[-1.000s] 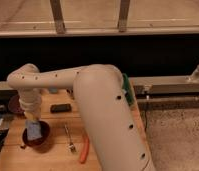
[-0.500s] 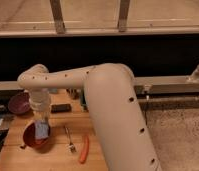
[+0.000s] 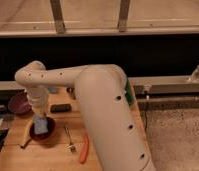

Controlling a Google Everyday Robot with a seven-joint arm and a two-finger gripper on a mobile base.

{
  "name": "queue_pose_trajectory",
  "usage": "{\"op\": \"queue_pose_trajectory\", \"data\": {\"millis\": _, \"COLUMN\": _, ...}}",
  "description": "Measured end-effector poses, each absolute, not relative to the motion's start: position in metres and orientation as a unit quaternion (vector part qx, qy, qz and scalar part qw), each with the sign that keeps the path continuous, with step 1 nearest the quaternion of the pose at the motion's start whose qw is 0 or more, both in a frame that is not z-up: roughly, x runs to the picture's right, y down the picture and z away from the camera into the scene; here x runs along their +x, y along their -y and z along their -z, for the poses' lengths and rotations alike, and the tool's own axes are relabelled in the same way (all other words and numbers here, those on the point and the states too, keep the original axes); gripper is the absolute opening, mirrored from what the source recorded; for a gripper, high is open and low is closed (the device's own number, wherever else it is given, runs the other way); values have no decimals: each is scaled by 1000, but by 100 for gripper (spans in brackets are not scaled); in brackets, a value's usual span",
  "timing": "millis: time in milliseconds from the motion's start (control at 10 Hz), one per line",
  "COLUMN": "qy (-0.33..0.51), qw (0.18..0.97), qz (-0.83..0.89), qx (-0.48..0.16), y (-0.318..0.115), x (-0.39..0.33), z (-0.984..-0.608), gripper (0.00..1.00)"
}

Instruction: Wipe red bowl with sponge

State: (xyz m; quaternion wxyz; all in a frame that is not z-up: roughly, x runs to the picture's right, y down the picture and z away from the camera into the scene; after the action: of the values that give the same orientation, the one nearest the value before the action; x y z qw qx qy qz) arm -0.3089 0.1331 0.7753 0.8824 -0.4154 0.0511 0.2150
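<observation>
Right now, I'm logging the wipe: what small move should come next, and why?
Probably slide the sponge around the red bowl's inside. The gripper sits directly over the sponge, which already lies in the bowl, so rubbing seems all that remains.

The gripper hangs right over the red bowl and the sponge in it, closing off the way in from above. A yellow thing lies just beside the bowl's left, the purple bowl behind-left, a black block behind-right, and a fork near on the right. The bulky arm walls off the right side. Bare counter in front of the bowl leaves room.
</observation>
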Motion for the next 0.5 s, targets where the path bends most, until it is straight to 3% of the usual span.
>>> {"op": "queue_pose_trajectory", "data": {"millis": 500, "qy": -52, "qw": 882, "qz": -211, "qx": -418, "y": -151, "x": -302, "z": -750, "gripper": 0}}
